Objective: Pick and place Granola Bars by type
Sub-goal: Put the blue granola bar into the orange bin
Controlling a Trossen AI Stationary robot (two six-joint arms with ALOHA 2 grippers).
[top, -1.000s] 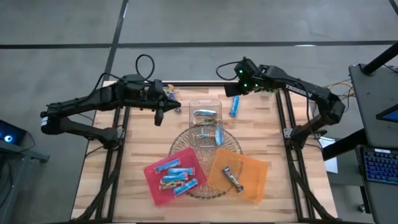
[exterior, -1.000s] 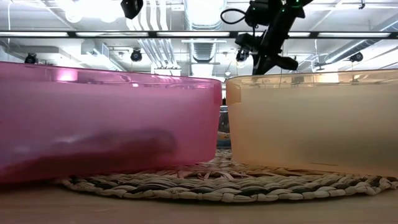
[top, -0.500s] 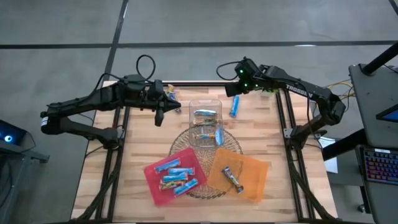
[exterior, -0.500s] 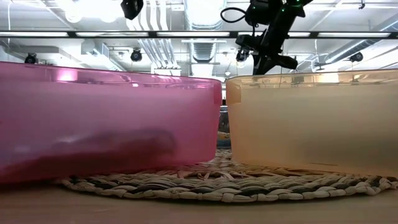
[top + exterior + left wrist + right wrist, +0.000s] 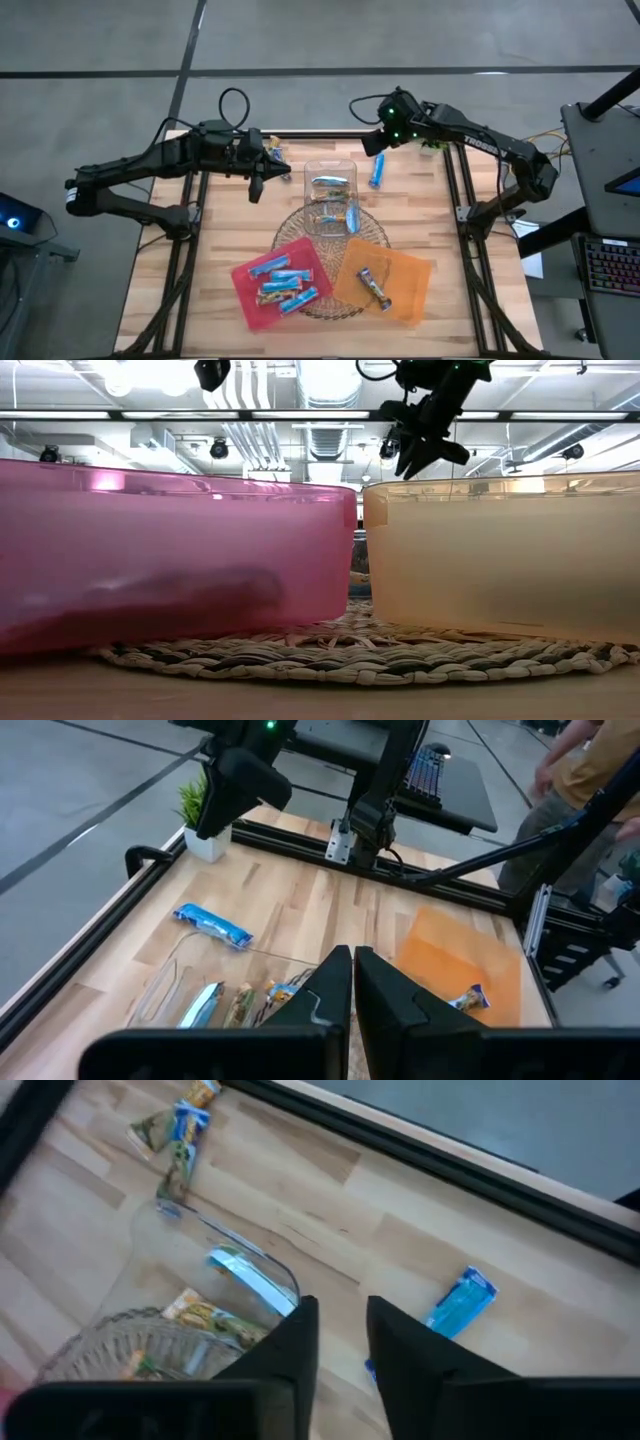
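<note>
A light blue granola bar lies flat on the wood at the far side, right of the clear box. My right gripper hangs open above the far edge, close to that bar and touching nothing. The box holds a few bars. Several light blue bars lie in the pink tray, and one dark bar in the orange tray. My left gripper waits shut and empty, left of the box.
Both trays sit on a round woven mat at the table's near middle. A few more wrapped bars lie at the far edge beside the left arm. A small potted plant stands at the far right corner. Bare wood lies left and right.
My right gripper has opened its fingers a little and rolled slightly about its own axis, staying above the far edge. The blue bar on the wood has not moved.
</note>
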